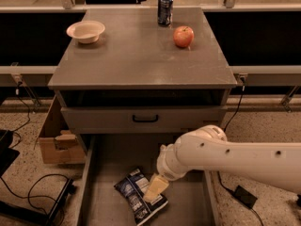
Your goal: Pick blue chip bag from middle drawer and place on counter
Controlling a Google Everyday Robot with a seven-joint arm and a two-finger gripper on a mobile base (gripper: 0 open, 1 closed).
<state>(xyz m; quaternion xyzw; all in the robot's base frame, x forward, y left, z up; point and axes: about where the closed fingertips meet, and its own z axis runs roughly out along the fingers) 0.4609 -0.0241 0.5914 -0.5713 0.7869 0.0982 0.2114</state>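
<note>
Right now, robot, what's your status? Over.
Hand low in middle drawer, over blue chip bag. Bag flat on drawer floor. Counter holds bowl, can, apple.

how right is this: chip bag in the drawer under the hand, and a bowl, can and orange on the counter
Almost: the camera view shows an apple, not an orange, with the bowl and drink can on the counter. The hand is over the blue chip bag in the middle drawer.

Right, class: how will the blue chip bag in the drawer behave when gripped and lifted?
The blue chip bag looks creased and lies flat in the middle drawer, so it is probably floppy and light. Its glossy skin may slip or crumple under the tool, which hangs over its right edge.
</note>
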